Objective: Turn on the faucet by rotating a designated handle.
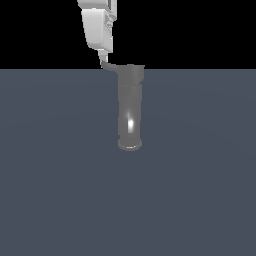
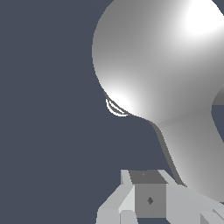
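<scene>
The faucet [image 1: 130,110] is a tall dull-grey cylinder with a bright glint, standing upright on its flared ring base in the middle of the exterior view. Its wider cap [image 1: 131,74] carries the handle [image 1: 111,64], a short thin grey lever pointing toward the exterior view's left. My white gripper [image 1: 103,56] hangs from above, its fingertips just over and touching the handle's tip. The fingers look closed together with nothing between them. In the wrist view the rounded cap [image 2: 162,57] fills the upper right of the picture, the handle [image 2: 192,148] runs from it toward my gripper [image 2: 148,199].
The faucet stands on a flat dark blue-grey floor [image 1: 60,190] that reaches to the horizon, with black background above. No other objects show in either view.
</scene>
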